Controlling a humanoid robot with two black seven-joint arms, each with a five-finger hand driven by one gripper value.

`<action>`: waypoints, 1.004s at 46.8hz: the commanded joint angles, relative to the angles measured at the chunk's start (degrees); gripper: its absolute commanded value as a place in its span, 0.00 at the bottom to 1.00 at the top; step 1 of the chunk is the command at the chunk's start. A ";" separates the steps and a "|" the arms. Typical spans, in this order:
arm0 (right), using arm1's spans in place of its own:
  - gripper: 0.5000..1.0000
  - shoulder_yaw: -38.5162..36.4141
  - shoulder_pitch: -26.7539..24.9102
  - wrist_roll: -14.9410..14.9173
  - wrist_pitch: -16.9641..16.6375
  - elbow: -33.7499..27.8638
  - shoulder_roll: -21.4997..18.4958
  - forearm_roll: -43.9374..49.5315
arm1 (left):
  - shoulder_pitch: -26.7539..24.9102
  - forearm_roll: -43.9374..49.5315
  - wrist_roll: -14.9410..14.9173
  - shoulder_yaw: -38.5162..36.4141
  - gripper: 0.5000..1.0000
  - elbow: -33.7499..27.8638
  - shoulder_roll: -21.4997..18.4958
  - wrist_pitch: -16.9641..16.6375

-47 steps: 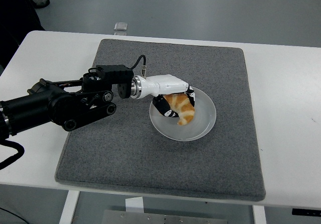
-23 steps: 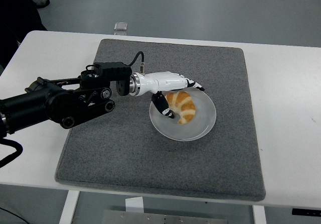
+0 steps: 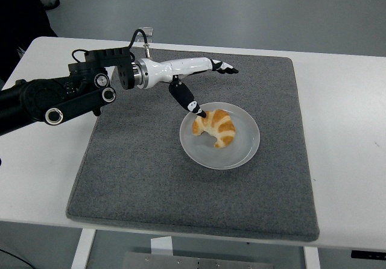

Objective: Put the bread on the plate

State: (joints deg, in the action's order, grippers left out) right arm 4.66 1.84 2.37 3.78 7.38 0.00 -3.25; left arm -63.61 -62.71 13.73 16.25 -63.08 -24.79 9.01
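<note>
Golden curved croissant (image 3: pixel 216 128) lying on round white plate (image 3: pixel 244 151); left robot hand (image 3: pixel 196 79) released, fingers spread; best lifted straight clear

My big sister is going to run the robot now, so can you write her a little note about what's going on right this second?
Left robot hand: open and empty, fingers spread, lifted over the grey felt mat just up-left of the plate; its thumb tip hangs close by the bread.
Right robot hand: not in view.
Golden-brown croissant: lying on the round white plate, which sits on the mat on the white table.
Done: the bread is on the plate and released.
Left: probably only to pull the left arm back clear of the plate.
</note>
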 commanded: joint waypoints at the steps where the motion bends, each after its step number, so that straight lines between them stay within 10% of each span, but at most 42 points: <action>1: 0.90 0.00 -0.08 0.00 0.00 0.00 0.00 0.00 | -0.02 6.00 -0.02 1.59 1.00 0.67 -0.96 0.57; 35: 0.90 0.00 0.01 0.00 0.00 0.00 0.00 0.00 | 0.77 45.29 -1.25 11.96 1.00 22.11 -2.72 20.52; 47: 0.90 0.00 -0.08 0.00 0.00 0.00 0.00 0.00 | 0.86 55.31 -5.81 12.05 1.00 28.97 -3.42 25.97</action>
State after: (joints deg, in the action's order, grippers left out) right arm 4.66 1.79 2.37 3.78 7.38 0.00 -3.25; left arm -62.82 -10.05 9.47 28.30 -35.37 -28.23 34.16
